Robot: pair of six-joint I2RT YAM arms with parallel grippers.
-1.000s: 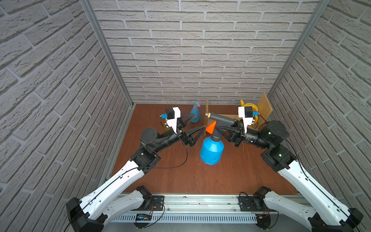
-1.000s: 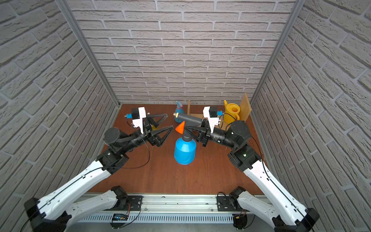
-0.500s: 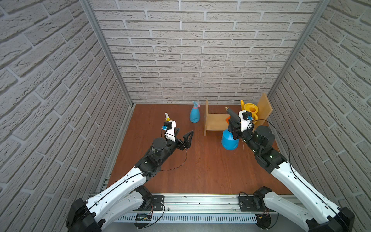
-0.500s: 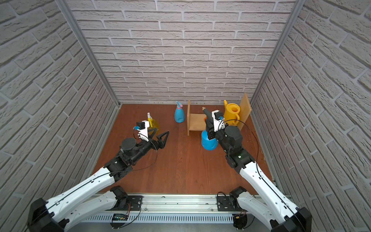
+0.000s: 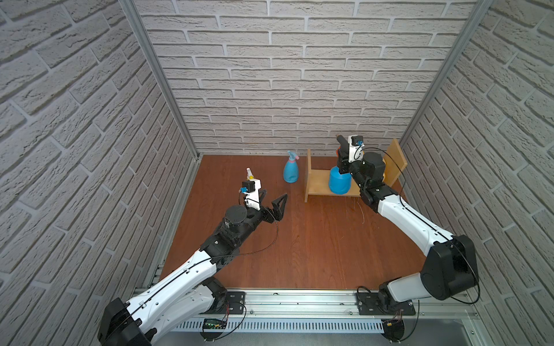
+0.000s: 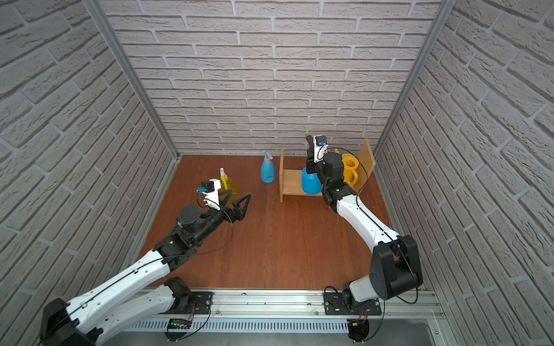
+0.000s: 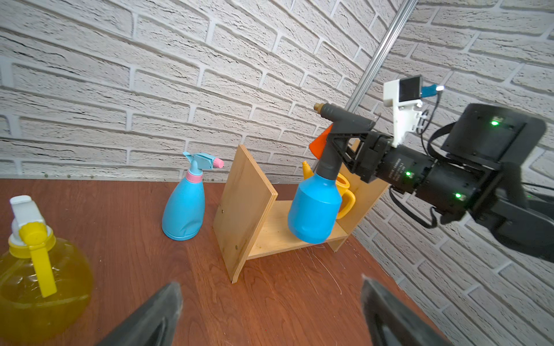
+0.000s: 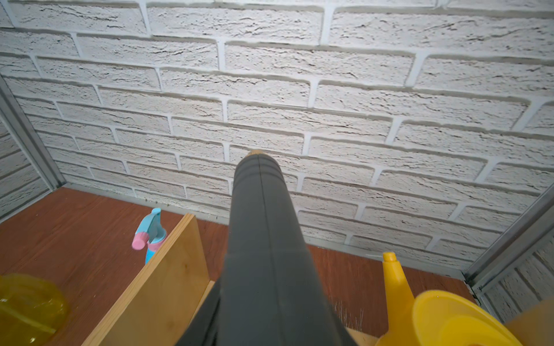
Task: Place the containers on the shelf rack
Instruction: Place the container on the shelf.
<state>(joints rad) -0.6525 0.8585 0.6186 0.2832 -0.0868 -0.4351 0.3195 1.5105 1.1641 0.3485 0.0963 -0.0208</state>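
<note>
Holding the blue pressure sprayer (image 5: pixel 339 181) tilted at the shelf rack (image 5: pixel 308 175), right of centre near the back wall in both top views.

The right jaws are partly closed on the sprayer's black pump top. The left wrist view shows the blue body leaning, its base at the front edge of the rack's horizontal board; whether it rests there I cannot tell. The yellow watering can (image 6: pixel 349 167) stands on the same board, just beside the sprayer and near the right-hand upright. The light-blue pink-trimmed spray bottle (image 5: pixel 290 172) stands upright on the counter (image 5: pixel 299 239), just left of the rack's left upright. The translucent yellow spray bottle (image 6: pixel 229 182) sits on the counter farther left, close to the left arm. The left jaws are spread wide and hold nothing, hovering over the counter left of centre.
</note>
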